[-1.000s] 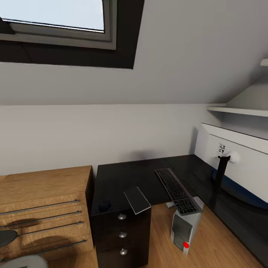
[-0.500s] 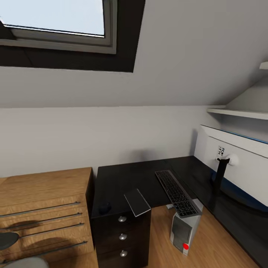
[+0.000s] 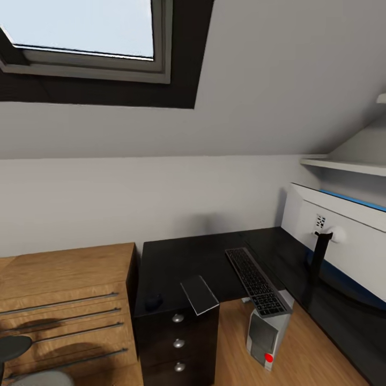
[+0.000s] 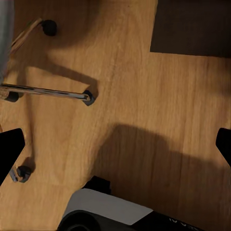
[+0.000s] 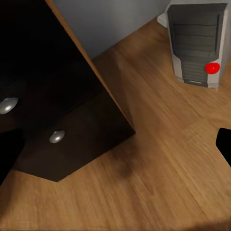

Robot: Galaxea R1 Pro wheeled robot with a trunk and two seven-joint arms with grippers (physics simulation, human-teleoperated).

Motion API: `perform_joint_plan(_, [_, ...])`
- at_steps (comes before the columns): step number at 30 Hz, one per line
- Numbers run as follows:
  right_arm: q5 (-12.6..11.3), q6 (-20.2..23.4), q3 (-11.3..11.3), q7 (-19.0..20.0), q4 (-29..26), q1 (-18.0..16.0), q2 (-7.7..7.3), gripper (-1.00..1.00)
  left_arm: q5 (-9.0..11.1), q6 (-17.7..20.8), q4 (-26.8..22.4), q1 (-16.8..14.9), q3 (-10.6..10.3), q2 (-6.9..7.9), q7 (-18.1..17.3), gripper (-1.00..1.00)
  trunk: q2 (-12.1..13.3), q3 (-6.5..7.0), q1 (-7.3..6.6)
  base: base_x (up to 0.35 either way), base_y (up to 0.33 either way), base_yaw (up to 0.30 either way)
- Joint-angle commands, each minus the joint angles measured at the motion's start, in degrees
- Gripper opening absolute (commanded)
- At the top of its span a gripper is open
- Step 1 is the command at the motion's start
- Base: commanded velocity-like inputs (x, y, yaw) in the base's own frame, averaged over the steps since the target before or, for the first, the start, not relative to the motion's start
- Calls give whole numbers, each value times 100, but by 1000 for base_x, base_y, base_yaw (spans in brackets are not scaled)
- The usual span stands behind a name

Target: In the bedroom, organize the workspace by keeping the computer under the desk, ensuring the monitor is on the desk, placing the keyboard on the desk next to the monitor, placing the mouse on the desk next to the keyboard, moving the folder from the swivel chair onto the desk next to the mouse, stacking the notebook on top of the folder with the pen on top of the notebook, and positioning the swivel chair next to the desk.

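Note:
The black desk [image 3: 177, 262] stands in the corner under the sloped wall. On it lie the keyboard [image 3: 257, 281], a dark notebook [image 3: 199, 295] overhanging the front edge, and a dark mouse [image 3: 153, 303]. At the right, the monitor [image 3: 348, 241] shows its white back on a black stand. The computer [image 3: 264, 338] stands on the floor beneath the keyboard. The swivel chair [image 3: 13, 348] pokes in at lower left; its chrome base [image 4: 48, 91] is in the left wrist view. My left gripper [image 4: 115, 149] and right gripper [image 5: 118, 149] hang open over the floor. The folder and pen are out of view.
A low light-wood chest of drawers adjoins the desk's left side. The black drawer unit [image 5: 57, 137] with silver knobs sits under the desk, near the computer [image 5: 197, 43]. A white shelf [image 3: 343, 163] juts from the right wall. A skylight [image 3: 80, 32] is overhead.
The whole head view has shifted slightly, so the camera moved; desk, keyboard, notebook and computer keep their places relative to each other.

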Motion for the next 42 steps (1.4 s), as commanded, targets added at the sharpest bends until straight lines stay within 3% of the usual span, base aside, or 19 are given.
perform_joint_plan(1, [-62, -25, 30, 30, 4, -4, -4, 100, 53, -38, 19, -2, -27, 3, 34, 100, 37, 12, -22, 0, 0, 187])
perform_joint_plan(9, [-60, -39, 31, 25, 6, -4, -3, 100, 35, -118, 155, -2, -41, -17, 34, 100, 357, 155, -197, 0, 0, 236])
perform_joint_plan(25, [-61, -43, 32, -302, 5, -4, 17, 100, 36, -311, 189, -2, -60, -13, 34, 100, 357, 93, -197, -20, -23, 240])
perform_joint_plan(34, [-61, -43, 15, -359, 108, -4, 310, 100, 32, -321, 224, -2, -61, -14, 26, 100, 357, 29, -197, -206, -222, 178])
perform_joint_plan(42, [-66, -43, 14, -369, 133, -12, 330, 100, 30, -322, 235, -2, -61, -14, 26, 100, 357, -32, -197, -171, -275, 166])
